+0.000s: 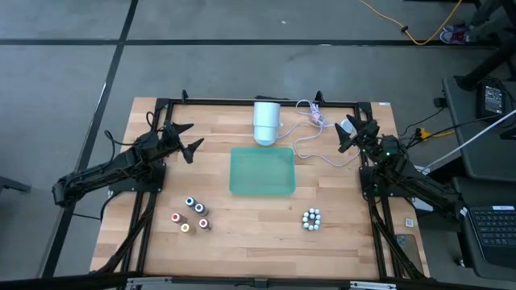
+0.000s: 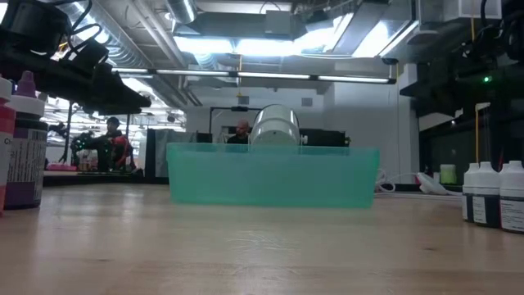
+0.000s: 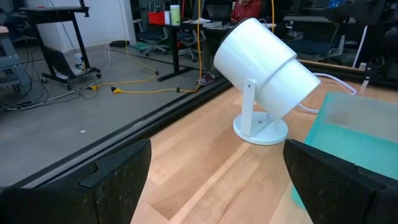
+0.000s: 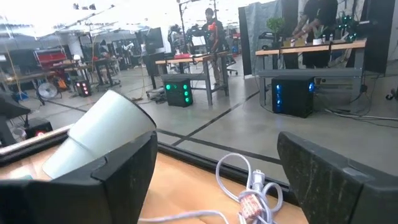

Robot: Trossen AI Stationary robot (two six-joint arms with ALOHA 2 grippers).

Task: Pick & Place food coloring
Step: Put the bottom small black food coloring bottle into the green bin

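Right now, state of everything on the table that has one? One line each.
left gripper: open, empty, raised at the table's left rear.
right gripper: open, empty, raised at the right rear.
colored-cap bottles: upright, clustered front left, untouched.
white-cap bottles: upright, tight cluster front right.
green tray: empty, table center.
white lamp: on its base, head tilted, behind the tray.

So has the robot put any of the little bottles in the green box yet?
Not yet. The green box looks empty. Nothing is in hand: the left gripper and right gripper hang open near the table's back. All the colored-top bottles and the white-capped cluster wait at the front.
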